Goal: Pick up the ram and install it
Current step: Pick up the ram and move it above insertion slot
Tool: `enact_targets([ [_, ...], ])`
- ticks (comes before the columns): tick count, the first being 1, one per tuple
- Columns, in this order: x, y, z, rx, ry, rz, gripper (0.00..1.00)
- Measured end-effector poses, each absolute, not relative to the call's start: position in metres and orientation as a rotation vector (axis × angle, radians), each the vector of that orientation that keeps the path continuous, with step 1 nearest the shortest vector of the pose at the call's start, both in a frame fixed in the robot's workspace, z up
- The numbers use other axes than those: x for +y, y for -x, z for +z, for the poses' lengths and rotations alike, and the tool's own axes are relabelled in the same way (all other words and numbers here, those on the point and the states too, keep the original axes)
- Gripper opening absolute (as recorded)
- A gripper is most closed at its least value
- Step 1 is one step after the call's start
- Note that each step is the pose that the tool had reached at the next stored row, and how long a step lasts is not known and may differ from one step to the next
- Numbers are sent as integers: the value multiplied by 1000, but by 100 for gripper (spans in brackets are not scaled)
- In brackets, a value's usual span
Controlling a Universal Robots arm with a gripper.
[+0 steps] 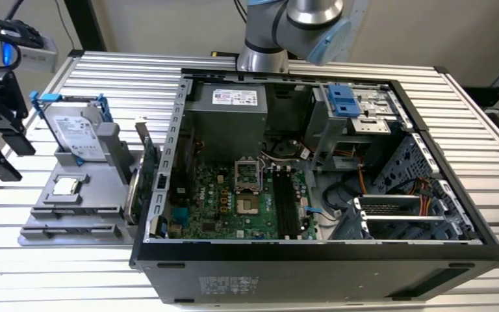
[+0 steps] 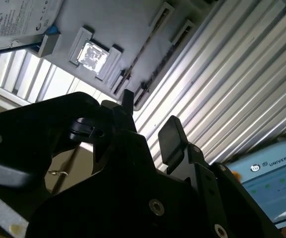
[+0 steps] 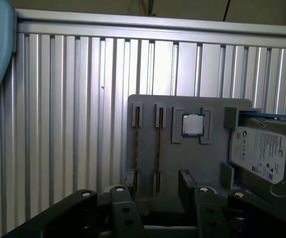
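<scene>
because the ram (image 3: 158,148) is kept standing on its thin edge in a slot of the grey holder (image 3: 214,148), beside a second like stick (image 3: 136,144), its long flat faces are left free to be pinched from both sides. the gripper (image 3: 157,186) is held near the holder with its fingers (image 3: 185,181) spread wide and nothing between them, and the ram is not yet touched. the motherboard's black slots (image 1: 284,201) are seen unfilled in the open case (image 1: 319,257), well apart from the holder, so the install is judged not begun.
</scene>
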State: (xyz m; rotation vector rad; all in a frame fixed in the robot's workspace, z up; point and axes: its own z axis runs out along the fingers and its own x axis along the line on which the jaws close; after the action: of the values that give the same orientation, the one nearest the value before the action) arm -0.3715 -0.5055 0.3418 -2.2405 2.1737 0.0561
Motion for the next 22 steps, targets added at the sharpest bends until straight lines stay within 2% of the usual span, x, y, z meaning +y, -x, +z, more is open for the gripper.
enact_targets([
  [22, -503, 363, 316, 2177, 2244, 49, 100],
])
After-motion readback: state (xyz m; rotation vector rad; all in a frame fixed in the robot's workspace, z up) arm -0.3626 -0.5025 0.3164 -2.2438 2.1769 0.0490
